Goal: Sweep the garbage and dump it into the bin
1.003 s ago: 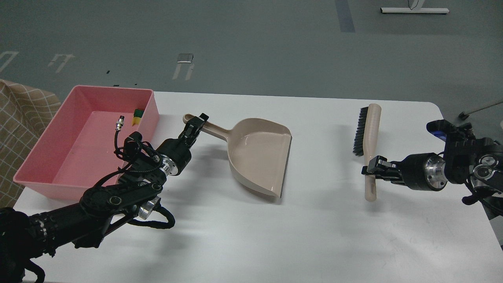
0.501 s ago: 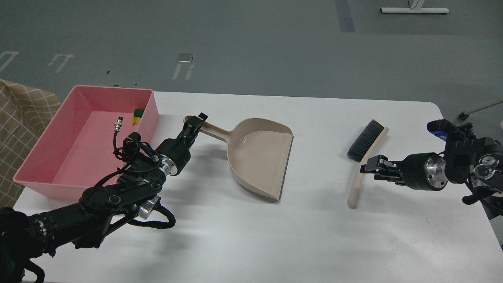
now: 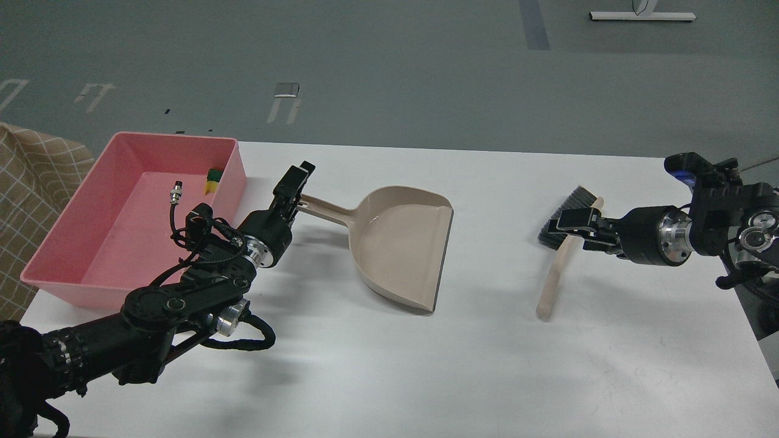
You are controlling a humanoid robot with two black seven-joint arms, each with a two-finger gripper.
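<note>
The pink bin point(image 3: 176, 137) stands at the table's left end. The yellow and green sponge point(image 3: 212, 177) lies inside it by the far right wall. The bread slice is not in view. The beige dustpan point(image 3: 401, 243) lies flat and empty mid-table, its handle pointing left. My left gripper point(image 3: 294, 180) hovers over the handle's end and hides it, with the jaws apart. The brush point(image 3: 557, 267) lies slanted on the table at the right, bristles at the far end. My right gripper point(image 3: 572, 221) is open just above the brush, near its bristle head.
A loose cable with a metal plug point(image 3: 173, 198) sticks up from my left arm in front of the bin. A checked beige cloth point(image 3: 30, 182) lies left of the table. The white table point(image 3: 487, 365) ends in a rounded corner at the far right.
The brush tipped over and came to rest slanted. My right gripper let go of it and moved up and away. My left gripper opened at the dustpan handle; the dustpan shifted only slightly.
</note>
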